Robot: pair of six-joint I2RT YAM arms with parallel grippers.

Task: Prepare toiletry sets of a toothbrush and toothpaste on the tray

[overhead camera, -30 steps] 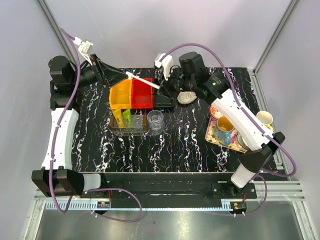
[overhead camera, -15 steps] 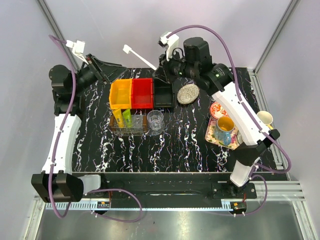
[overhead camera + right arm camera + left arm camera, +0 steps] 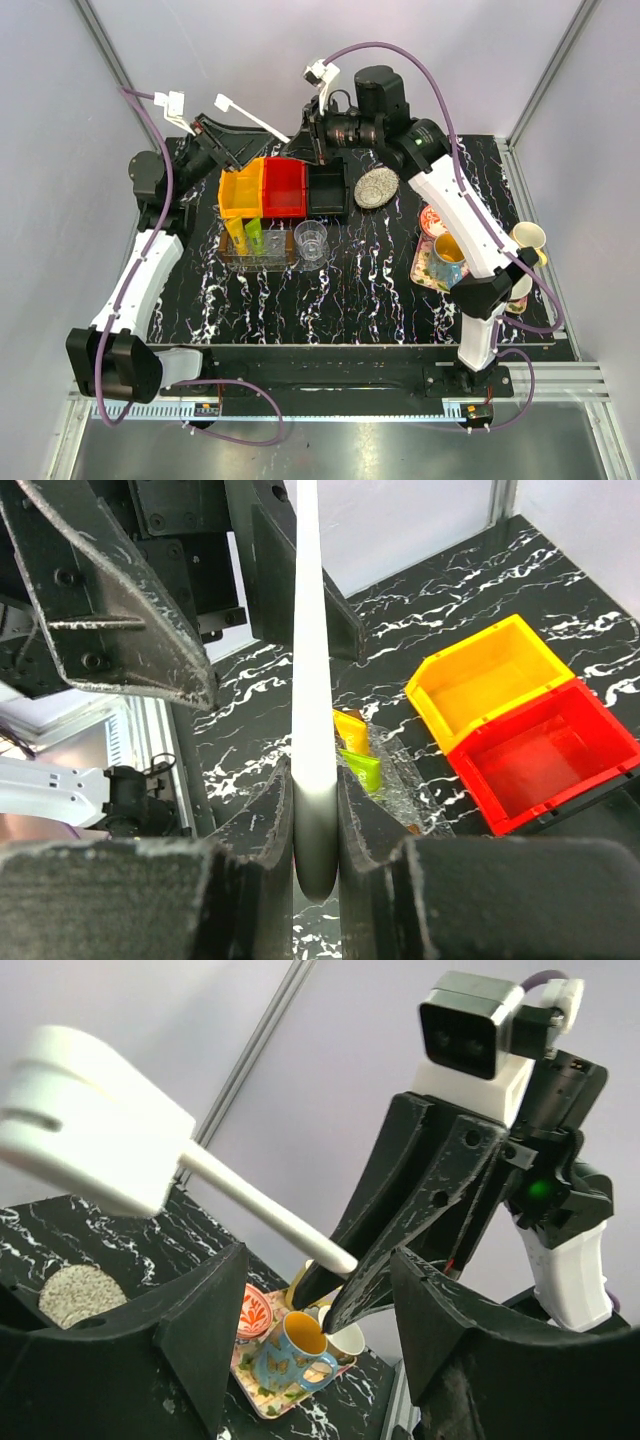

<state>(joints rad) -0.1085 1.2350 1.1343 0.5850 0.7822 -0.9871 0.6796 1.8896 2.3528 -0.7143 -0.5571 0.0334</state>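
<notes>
The white toothbrush (image 3: pixel 255 118) hangs in the air behind the bins, its head pointing left. My right gripper (image 3: pixel 306 140) is shut on the handle end (image 3: pixel 315 830); the shaft (image 3: pixel 308 660) runs up from between its fingers. My left gripper (image 3: pixel 238 150) stands open just below the brush, which passes beyond its fingers (image 3: pixel 200 1330) without touching them. The brush head (image 3: pixel 90 1140) looms at the upper left of the left wrist view. On the clear tray (image 3: pixel 278 262) lie a yellow toothpaste tube (image 3: pixel 236 233) and a light green one (image 3: pixel 255 236), both seen again below the brush as yellow (image 3: pixel 350 728) and green (image 3: pixel 362 770).
Yellow (image 3: pixel 242 190), red (image 3: pixel 284 186) and black (image 3: pixel 327 188) bins stand in a row behind the clear tray. A clear cup (image 3: pixel 311 240) sits beside it. A speckled round disc (image 3: pixel 375 187) lies to the right. A patterned tray (image 3: pixel 428 275) at right carries mugs and a bowl.
My right gripper has lifted the toothbrush from above the bins and carried it up and to the left. The left arm has swung, and its open gripper now sits under the brush.
</notes>
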